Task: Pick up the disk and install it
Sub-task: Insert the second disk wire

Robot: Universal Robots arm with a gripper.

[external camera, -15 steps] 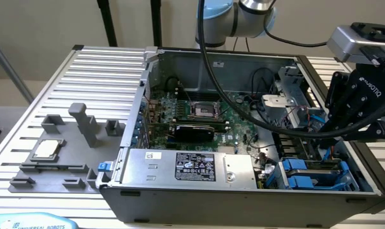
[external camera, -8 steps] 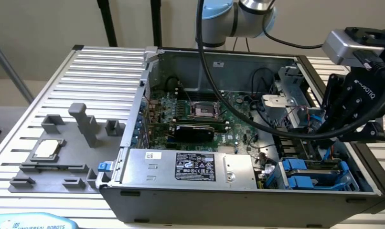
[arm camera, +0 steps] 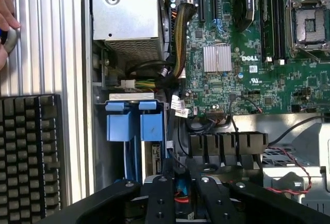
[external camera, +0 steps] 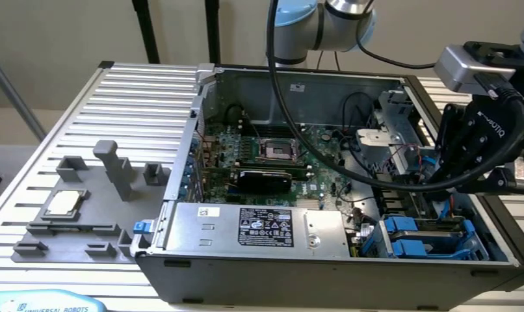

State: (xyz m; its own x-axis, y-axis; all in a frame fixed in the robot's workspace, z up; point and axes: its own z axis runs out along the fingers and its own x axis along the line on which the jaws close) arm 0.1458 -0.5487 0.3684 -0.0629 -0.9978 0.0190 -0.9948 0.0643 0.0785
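The open computer case [external camera: 171,188] lies on the slatted table. In its drive bay at the exterior view's near right corner sit blue plastic carrier frames [external camera: 414,235] with silver metal between them; I take these for the disk, and their blue tabs [arm camera: 133,125] stand side by side in the wrist view. My gripper [external camera: 443,190] hangs low inside the case just beyond that bay, beside the blue tabs rather than over them. In the wrist view a small blue and red piece lies under my gripper [arm camera: 178,195]. I cannot tell whether anything is gripped.
The silver power supply box [external camera: 244,224] with a black label fills the case's near side, also seen as the power supply box [arm camera: 126,13]. Motherboard [external camera: 271,156] with cables lies behind. A grey fixture [external camera: 80,221] holds a square chip [external camera: 62,203]. A person's hand [arm camera: 5,13] and a keyboard [arm camera: 28,157] lie outside the case.
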